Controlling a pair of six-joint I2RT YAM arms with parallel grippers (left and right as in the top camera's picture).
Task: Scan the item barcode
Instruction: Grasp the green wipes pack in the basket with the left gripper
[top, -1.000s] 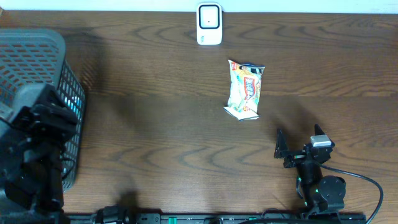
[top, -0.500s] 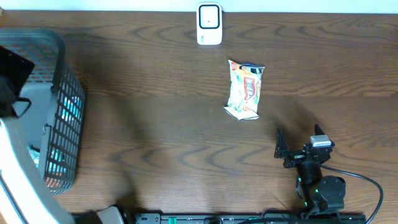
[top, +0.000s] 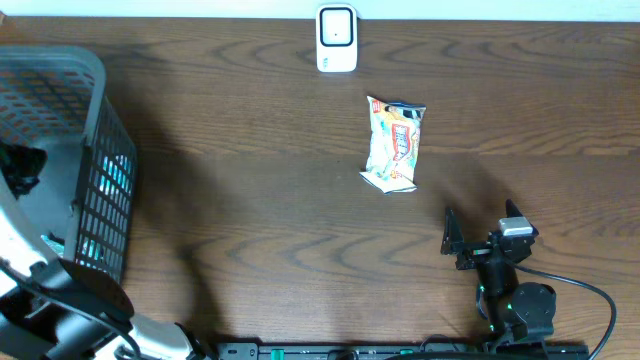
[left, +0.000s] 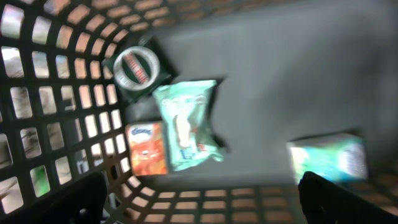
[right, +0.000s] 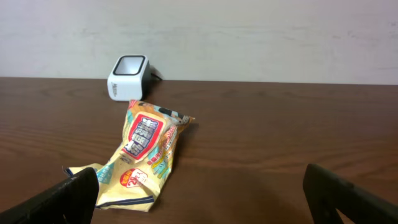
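At the table's left edge, the grey mesh basket (top: 112, 160) holds a square dark box (left: 138, 68) with a red band, a pale green packet (left: 188, 124), an orange box (left: 147, 148) and a teal box (left: 326, 158) — all lettering blurred. The left gripper (left: 202, 190) hangs inside, fingers spread wide, empty. Mid-table, the white scanner (top: 337, 39) stands at the far edge. Near it lies the snack packet (top: 394, 146), flat, its red label's print too small to read. The right gripper (top: 481, 230) sits lower right — jaws wide apart, holding nothing.
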